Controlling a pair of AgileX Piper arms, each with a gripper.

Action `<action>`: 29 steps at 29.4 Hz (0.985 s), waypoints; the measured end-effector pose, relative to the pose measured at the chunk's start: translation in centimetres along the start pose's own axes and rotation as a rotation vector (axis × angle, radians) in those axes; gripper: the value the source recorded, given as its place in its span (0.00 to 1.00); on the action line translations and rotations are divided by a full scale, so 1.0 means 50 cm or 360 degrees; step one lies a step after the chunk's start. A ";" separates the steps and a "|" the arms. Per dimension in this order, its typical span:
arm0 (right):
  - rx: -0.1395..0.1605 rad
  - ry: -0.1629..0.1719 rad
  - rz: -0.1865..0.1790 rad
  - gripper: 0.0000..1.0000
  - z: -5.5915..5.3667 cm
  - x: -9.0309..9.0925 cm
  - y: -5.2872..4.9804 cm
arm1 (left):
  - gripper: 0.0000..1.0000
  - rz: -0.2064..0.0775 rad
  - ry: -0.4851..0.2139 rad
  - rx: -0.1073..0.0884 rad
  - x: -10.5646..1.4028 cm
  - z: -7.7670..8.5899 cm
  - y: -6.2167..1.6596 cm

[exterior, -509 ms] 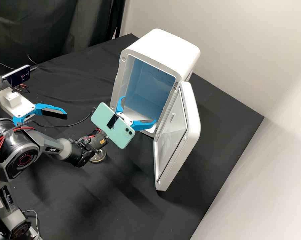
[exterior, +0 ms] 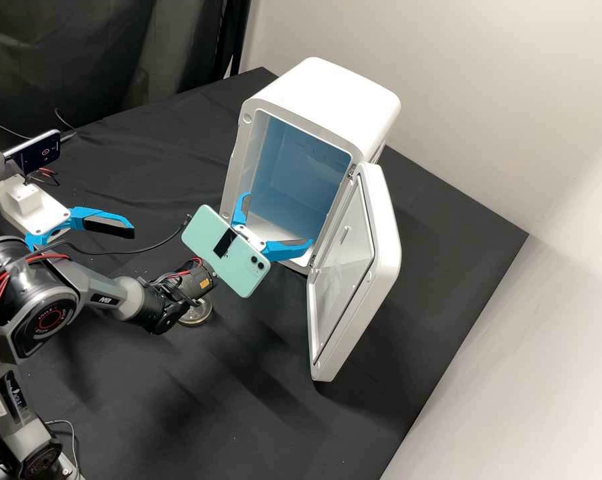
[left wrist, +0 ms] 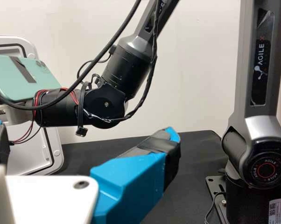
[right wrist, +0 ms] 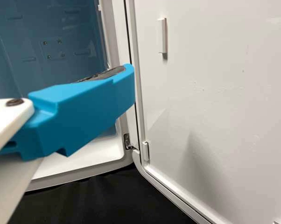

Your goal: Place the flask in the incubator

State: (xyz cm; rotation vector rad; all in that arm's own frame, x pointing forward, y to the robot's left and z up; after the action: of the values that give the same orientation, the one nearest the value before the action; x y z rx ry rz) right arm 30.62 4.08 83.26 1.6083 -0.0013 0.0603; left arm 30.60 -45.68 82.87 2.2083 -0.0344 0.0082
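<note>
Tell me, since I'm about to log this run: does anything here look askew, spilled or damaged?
Nothing stands out. The incubator stands upright on the bench with its door swung wide open, and the right gripper sits open at the bottom of the opening. I see no spill or damage.

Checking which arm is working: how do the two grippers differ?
The right gripper is at the incubator's open front, the left gripper away over the bench. The right gripper faces the blue inside; the left gripper faces the other arm. Both are open and empty.
</note>
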 end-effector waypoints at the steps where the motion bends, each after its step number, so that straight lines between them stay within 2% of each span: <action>1: 0.0000 0.0000 0.0000 1.00 0.000 0.000 0.000 | 1.00 -0.0003 0.0000 0.0004 0.000 0.000 -0.001; 5: 0.0000 0.0000 0.0000 1.00 0.000 0.000 0.000 | 1.00 -0.0035 0.0005 0.0008 -0.002 -0.002 -0.012; 7: 0.0000 0.0000 0.0000 1.00 0.000 0.000 0.000 | 1.00 -0.0061 0.0009 0.0008 -0.009 -0.003 -0.024; 9: 0.0000 0.0000 0.0000 1.00 0.000 0.000 0.000 | 1.00 -0.0101 0.0018 0.0007 -0.022 -0.007 -0.041; 12: 0.0000 0.0000 0.0000 1.00 0.000 0.000 0.000 | 1.00 -0.0157 -0.0002 0.0038 -0.049 -0.015 -0.065; 14: 0.0000 0.0000 0.0000 1.00 0.000 0.000 0.000 | 1.00 -0.0187 0.0015 0.0045 -0.070 -0.026 -0.079; 18: 0.0000 0.0000 0.0000 1.00 0.000 0.000 0.000 | 1.00 -0.0191 0.0054 0.0033 -0.100 -0.047 -0.091; 20: 0.0000 0.0000 0.0000 1.00 0.000 0.000 0.000 | 1.00 -0.0199 0.0072 0.0013 -0.117 -0.058 -0.098; 23: 0.0000 0.0000 0.0000 1.00 0.000 0.000 0.000 | 1.00 -0.0193 0.0097 0.0005 -0.135 -0.073 -0.102; 26: 0.0000 0.0000 0.0000 1.00 0.000 0.000 0.000 | 1.00 -0.0233 0.0112 -0.0003 -0.153 -0.088 -0.110; 29: 0.0000 0.0000 0.0000 1.00 0.000 0.000 0.000 | 1.00 -0.0281 0.0128 -0.0025 -0.171 -0.103 -0.118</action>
State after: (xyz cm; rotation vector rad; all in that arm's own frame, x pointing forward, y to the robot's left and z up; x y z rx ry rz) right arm 30.62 4.08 83.26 1.6083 -0.0013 0.0603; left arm 22.23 -37.86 81.02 2.1864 0.2042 -0.0018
